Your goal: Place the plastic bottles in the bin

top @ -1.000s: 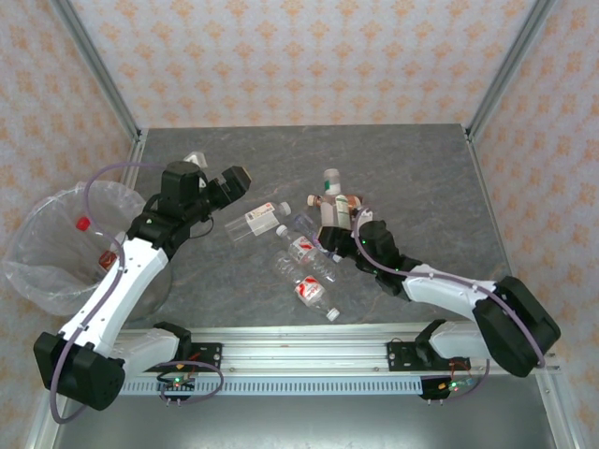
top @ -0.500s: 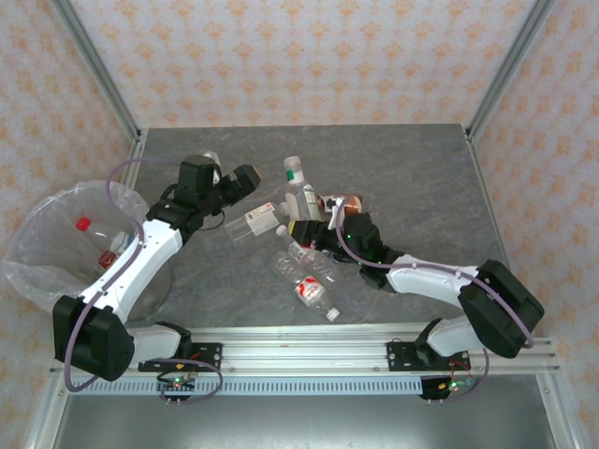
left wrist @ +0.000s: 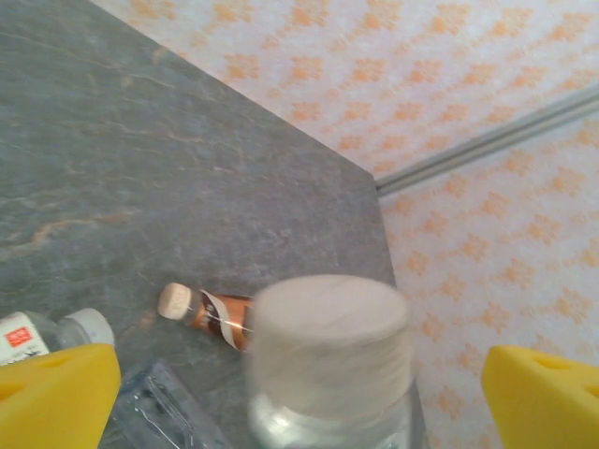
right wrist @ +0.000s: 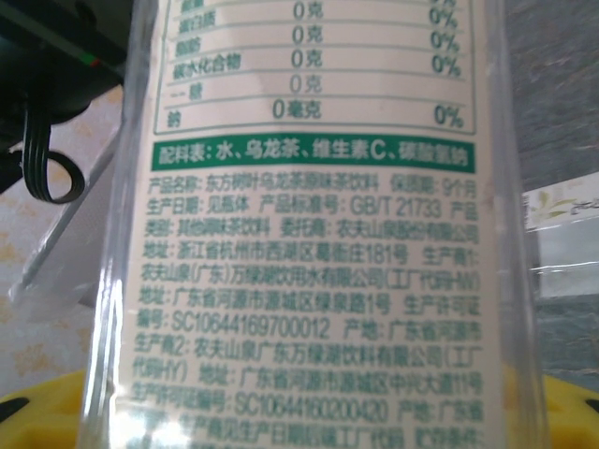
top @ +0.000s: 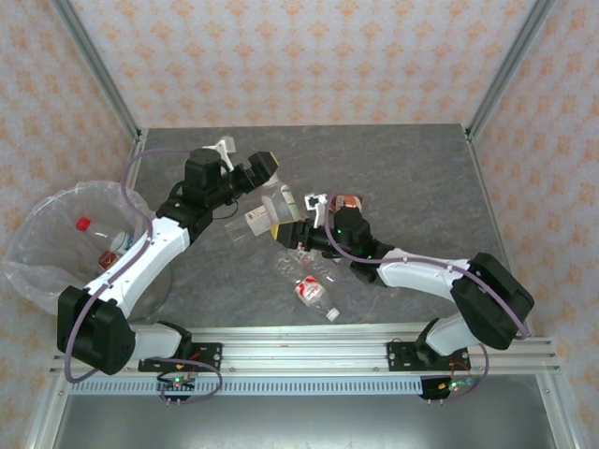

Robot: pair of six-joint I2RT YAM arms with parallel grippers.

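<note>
My right gripper is shut on a clear bottle with a white and green label, holding it up above the middle of the table; that label is close in front of the right wrist camera, above the yellow fingertips. My left gripper is open, and the bottle's white cap stands between its yellow fingers without touching them. The bin at the left holds a red-capped bottle and another one.
On the table lie a brown bottle, a clear flat-sided bottle and clear bottles with red labels. The frame posts and patterned walls close off the back and sides.
The right arm has carried the labelled bottle left, toward the left gripper. The left gripper has swung right and farther back, so the cap now sits between its fingers.
</note>
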